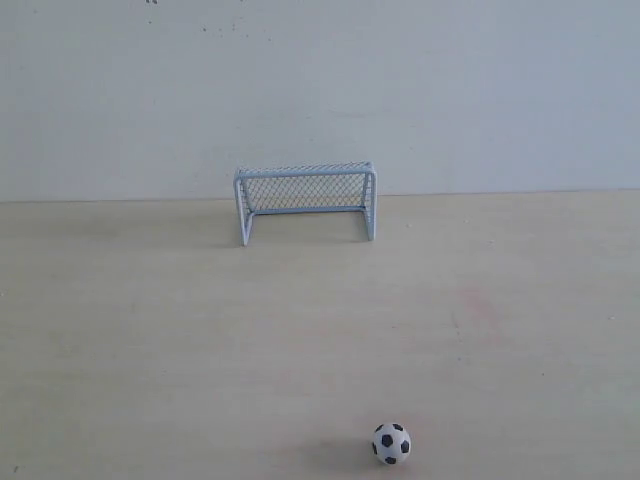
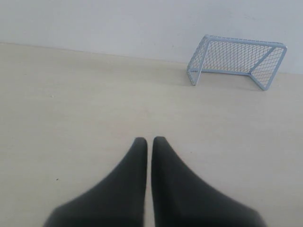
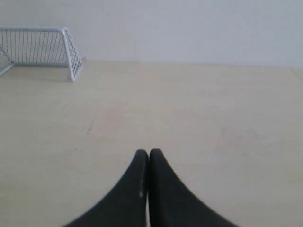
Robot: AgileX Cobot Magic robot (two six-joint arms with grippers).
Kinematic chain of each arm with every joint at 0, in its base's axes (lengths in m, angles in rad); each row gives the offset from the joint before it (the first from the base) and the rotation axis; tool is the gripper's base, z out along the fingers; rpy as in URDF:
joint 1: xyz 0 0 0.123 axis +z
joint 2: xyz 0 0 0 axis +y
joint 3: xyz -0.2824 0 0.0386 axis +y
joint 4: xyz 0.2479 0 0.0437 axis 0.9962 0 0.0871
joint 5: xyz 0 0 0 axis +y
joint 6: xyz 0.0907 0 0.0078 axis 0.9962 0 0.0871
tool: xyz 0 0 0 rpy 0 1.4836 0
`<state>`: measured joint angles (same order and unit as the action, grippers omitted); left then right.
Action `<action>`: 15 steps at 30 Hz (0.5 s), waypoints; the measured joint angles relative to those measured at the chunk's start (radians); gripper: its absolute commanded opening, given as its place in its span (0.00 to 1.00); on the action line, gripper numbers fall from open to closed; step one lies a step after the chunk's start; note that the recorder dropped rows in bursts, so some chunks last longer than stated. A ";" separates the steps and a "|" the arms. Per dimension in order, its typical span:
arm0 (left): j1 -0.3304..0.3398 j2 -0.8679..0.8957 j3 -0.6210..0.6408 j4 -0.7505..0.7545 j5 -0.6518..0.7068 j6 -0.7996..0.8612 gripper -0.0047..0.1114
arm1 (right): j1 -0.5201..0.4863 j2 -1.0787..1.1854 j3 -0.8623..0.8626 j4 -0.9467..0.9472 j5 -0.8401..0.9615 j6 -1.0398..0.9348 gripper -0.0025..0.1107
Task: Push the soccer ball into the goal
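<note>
The soccer ball [image 1: 392, 443], tiny, white with black patches, rests near the table's front edge, right of centre in the exterior view. The light blue-white mesh goal [image 1: 306, 201] stands far behind it against the wall, opening toward the front. Neither arm shows in the exterior view. My left gripper [image 2: 149, 139] is shut with nothing in it, black fingers pressed almost together, and the goal [image 2: 236, 60] lies well ahead of it. My right gripper [image 3: 148, 152] is also shut and empty, with the goal [image 3: 40, 47] far off. The ball appears in neither wrist view.
A pale wooden table [image 1: 150, 330] runs back to a plain white wall [image 1: 450, 90]. A faint reddish stain [image 1: 478, 303] marks the wood right of centre.
</note>
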<state>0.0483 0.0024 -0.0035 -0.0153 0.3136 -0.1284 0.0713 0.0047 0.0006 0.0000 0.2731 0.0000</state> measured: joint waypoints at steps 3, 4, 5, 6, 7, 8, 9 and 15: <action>0.000 0.000 0.000 0.000 0.000 0.000 0.08 | 0.000 0.000 0.000 0.000 -0.132 0.000 0.02; 0.000 0.000 0.000 0.000 0.000 0.000 0.08 | 0.000 0.000 0.000 0.000 -0.187 0.000 0.02; 0.000 0.000 0.000 0.000 0.000 0.000 0.08 | 0.000 0.000 0.000 0.000 -0.230 0.000 0.02; 0.000 0.000 0.000 0.000 0.000 0.000 0.08 | 0.000 0.000 0.000 0.000 -0.293 0.000 0.02; 0.000 0.000 0.000 0.000 0.000 0.000 0.08 | 0.000 0.000 0.000 0.000 -0.331 0.000 0.02; 0.000 0.000 0.000 0.000 0.000 0.000 0.08 | 0.000 0.000 0.000 0.000 -0.366 0.000 0.02; 0.000 0.000 0.000 0.000 0.000 0.000 0.08 | 0.000 0.000 0.000 0.000 -0.415 0.000 0.02; 0.000 0.000 0.000 0.000 0.000 0.000 0.08 | 0.000 -0.001 -0.007 0.014 -0.699 0.092 0.02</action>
<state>0.0483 0.0024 -0.0035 -0.0153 0.3136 -0.1284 0.0713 0.0038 -0.0061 0.0139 -0.4262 0.0917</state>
